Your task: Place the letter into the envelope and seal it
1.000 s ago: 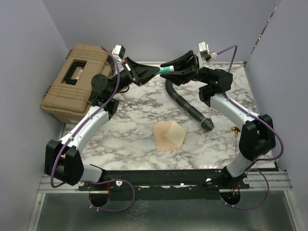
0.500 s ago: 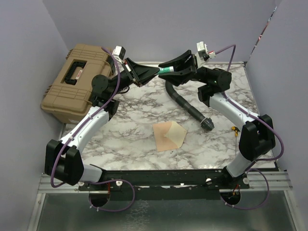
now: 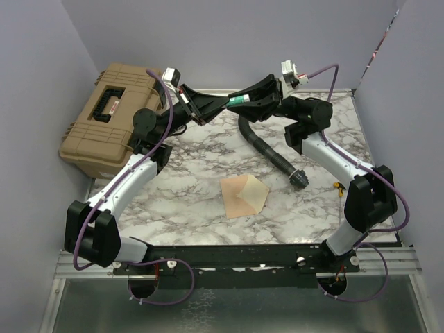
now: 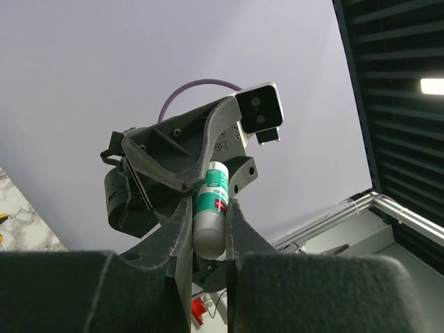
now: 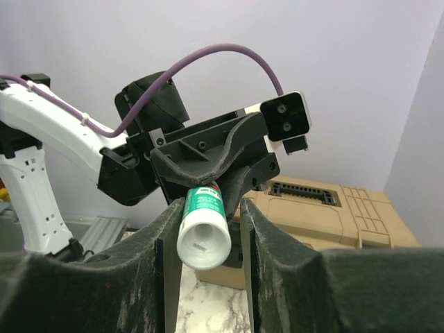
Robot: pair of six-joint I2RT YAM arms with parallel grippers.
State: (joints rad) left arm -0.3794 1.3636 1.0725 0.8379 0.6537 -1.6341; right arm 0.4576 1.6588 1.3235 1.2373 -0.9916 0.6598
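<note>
Grey-veined white marble table (image 3: 187, 187), purple walls around it. Tan hard-plastic case with a black handle (image 3: 104, 118) sits at the far-left corner, partly off the marble.

Left arm (image 3: 132, 177) and right arm (image 3: 333, 156) are both raised, with their wrists meeting nose to nose over the back edge of the table. Black corrugated hose (image 3: 267, 147) lies curved on the marble under the right wrist, capped end toward the front.

Small kraft-brown paper envelope (image 3: 243, 196) lies flat at centre-front, between the two arms and well apart from both grippers. Its pale pointed flap is open and points right. Can't tell if the darker rectangle on its left is the letter or just the envelope body.

Left gripper (image 4: 208, 215): fingers (image 4: 182, 229) clenched on the white end of a green-and-white glue stick (image 3: 239, 101), held in the air. Right gripper (image 5: 206, 229): fingers (image 5: 163, 250) bracket the stick's other end. One finger is touching, and there's a sliver of gap at the other. Can't tell if it's actually pinching.

Small yellow item (image 3: 338, 186) on the marble beside the right arm, too small to identify.
</note>
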